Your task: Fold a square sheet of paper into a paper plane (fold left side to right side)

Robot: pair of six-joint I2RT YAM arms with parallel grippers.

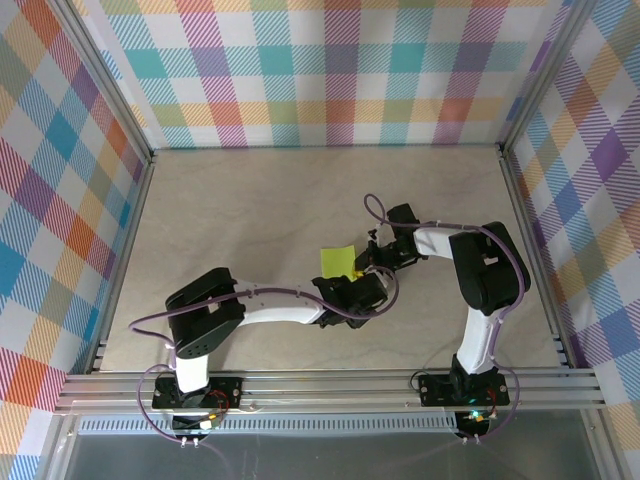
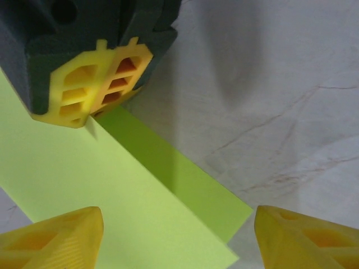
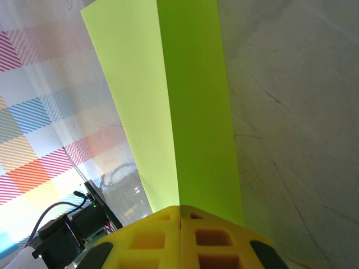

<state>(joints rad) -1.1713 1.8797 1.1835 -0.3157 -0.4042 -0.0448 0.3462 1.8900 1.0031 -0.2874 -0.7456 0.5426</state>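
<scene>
The square sheet of paper (image 1: 337, 260) is lime green and lies partly folded at the table's middle. In the left wrist view its pale upper flap (image 2: 84, 179) overlaps a darker strip (image 2: 190, 182) lying on the table. My right gripper (image 1: 366, 262) is shut on the sheet's edge, and its yellow fingers (image 2: 92, 84) meet the paper at the pale flap's free edge. In the right wrist view the sheet (image 3: 185, 112) runs away from the closed right gripper (image 3: 180, 216). My left gripper (image 2: 179, 241) is open just above the sheet's near corner, holding nothing, its fingertips (image 2: 50, 235) on either side.
The marbled grey table (image 1: 250, 220) is walled by checked panels, with metal rails (image 1: 330, 385) at the near edge. The two arms nearly meet at the paper, with purple cables (image 1: 375, 215) looping off their wrists.
</scene>
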